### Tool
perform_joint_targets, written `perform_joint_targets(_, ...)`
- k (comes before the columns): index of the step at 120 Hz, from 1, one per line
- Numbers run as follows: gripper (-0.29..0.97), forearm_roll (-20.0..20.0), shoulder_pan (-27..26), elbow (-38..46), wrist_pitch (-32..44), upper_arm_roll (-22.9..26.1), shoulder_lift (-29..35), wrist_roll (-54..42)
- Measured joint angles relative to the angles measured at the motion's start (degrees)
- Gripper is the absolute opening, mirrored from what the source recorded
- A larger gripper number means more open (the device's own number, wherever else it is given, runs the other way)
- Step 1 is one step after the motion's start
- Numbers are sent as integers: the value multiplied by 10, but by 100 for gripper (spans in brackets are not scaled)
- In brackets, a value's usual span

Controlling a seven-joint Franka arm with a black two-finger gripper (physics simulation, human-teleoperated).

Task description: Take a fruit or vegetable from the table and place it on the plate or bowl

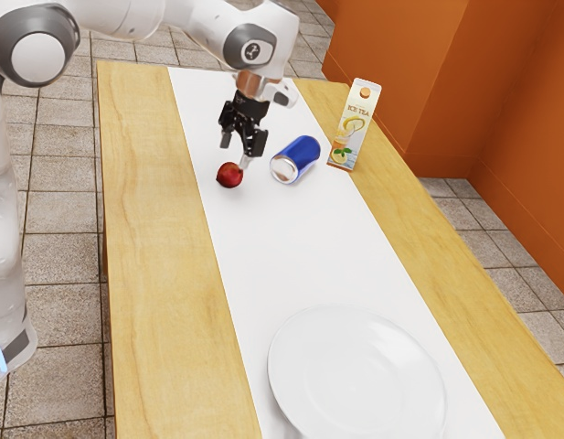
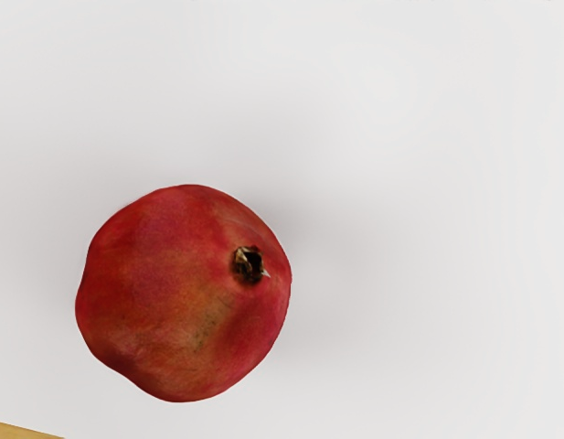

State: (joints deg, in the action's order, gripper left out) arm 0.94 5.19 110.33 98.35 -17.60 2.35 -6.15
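My pincer [image 1: 236,154] hangs released just above the pomegranate [image 1: 230,175], which lies on the surface's [image 1: 154,274] white runner [image 1: 300,247] near the blue can [image 1: 294,159], well apart from the plate [image 1: 355,384], so its fingers can straddle the fruit.

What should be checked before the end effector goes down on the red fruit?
1. End effector open: ok, the fingers stand apart.
2. Pomegranate free to take: ok, it lies alone on the cloth, not yet between the fingers.
3. Hand centred over it: cannot tell; in the exterior view it sits just below the fingertips.
4. Room beside the can: ok, there is a gap between it and the pomegranate.
5. Plate ready: ok, nothing lies on it.
6. Carton out of the way: ok, upright beyond the can, away from the line to the plate.
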Motion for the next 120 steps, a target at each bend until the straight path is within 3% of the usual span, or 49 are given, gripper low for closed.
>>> perform_joint_targets(83,66,9,30,-2,8,-4,-36,1)
perform_joint_targets(120,66,15,-3,-6,15,-10,-53,0)
